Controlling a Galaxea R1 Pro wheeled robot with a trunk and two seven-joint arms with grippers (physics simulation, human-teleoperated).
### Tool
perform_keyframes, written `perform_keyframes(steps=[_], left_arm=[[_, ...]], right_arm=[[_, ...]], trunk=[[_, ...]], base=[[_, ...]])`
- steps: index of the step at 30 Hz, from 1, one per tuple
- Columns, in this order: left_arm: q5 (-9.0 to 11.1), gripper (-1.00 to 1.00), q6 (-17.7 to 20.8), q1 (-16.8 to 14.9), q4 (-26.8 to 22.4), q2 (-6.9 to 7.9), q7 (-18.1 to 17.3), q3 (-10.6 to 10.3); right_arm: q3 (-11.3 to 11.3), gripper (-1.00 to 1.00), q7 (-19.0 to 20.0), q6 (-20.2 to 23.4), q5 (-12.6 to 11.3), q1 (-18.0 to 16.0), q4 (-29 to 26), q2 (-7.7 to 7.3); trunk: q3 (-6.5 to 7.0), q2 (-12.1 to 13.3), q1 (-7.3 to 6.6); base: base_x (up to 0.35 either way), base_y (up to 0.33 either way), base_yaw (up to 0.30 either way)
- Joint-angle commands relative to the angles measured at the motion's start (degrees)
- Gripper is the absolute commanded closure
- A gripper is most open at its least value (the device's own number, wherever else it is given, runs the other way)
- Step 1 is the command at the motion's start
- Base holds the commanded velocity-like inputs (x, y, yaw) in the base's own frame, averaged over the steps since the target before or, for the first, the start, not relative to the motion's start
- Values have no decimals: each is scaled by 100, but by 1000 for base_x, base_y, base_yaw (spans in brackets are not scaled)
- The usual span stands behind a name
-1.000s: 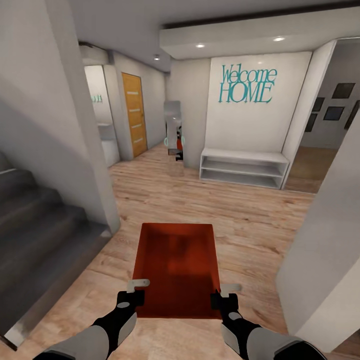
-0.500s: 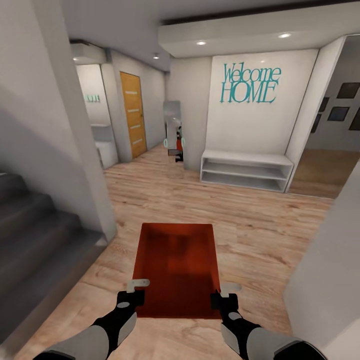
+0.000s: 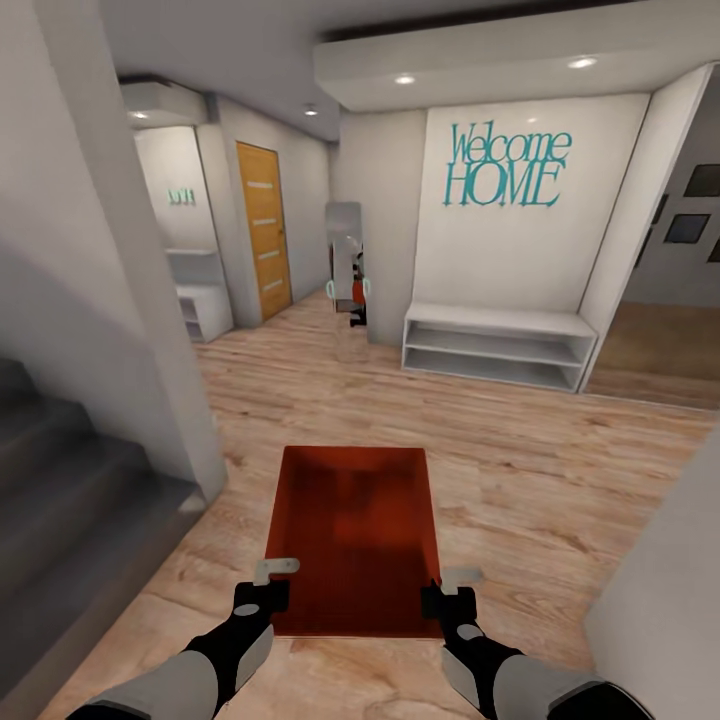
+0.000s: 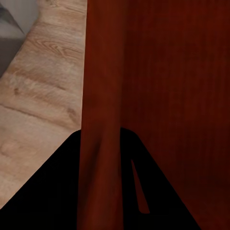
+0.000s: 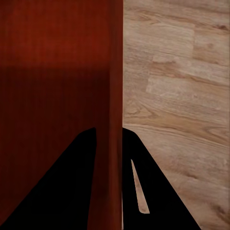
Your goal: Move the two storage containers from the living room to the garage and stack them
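The left gripper point(image 3: 268, 588) pinches the near left wall of an orange-red rectangular thin-walled storage container point(image 3: 352, 535), one finger inside and one outside; in the left wrist view the dark fingers point(image 4: 72, 191) straddle that wall of the container point(image 4: 158, 86). The right gripper point(image 3: 450, 590) clamps the near right wall in the same way, and the right wrist view shows its fingers point(image 5: 143, 187) on either side of the thin red wall point(image 5: 57, 96). Held between both arms, the open-topped container sits level in front of the robot, above a light wood plank floor point(image 3: 520, 470).

To the left stands a white wall corner point(image 3: 150, 330) with dark grey stairs point(image 3: 60, 500) beside it. Ahead, a white low shelf bench point(image 3: 495, 345) stands against a white wall bearing teal "Welcome HOME" lettering point(image 3: 505, 165). Further left down the hallway is an orange wooden door point(image 3: 263, 228), and between door and bench a narrow mirror point(image 3: 346, 265) leans on the wall. Dark picture frames point(image 3: 695, 205) hang at the far right.
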Motion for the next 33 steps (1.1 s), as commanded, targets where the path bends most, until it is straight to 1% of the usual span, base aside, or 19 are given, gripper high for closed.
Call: perform_keyframes(steps=[1, 33], left_arm=[[558, 100, 8, -5, 7, 342, 44, 206], [559, 100, 8, -4, 7, 334, 44, 203]], right_arm=[[-273, 100, 13, -1, 197, -8, -15, -86], [-277, 100, 12, -13, 187, -8, -14, -86]], trunk=[[-7, -4, 4], [-7, -4, 4]], base=[[323, 0, 0], [323, 0, 0]])
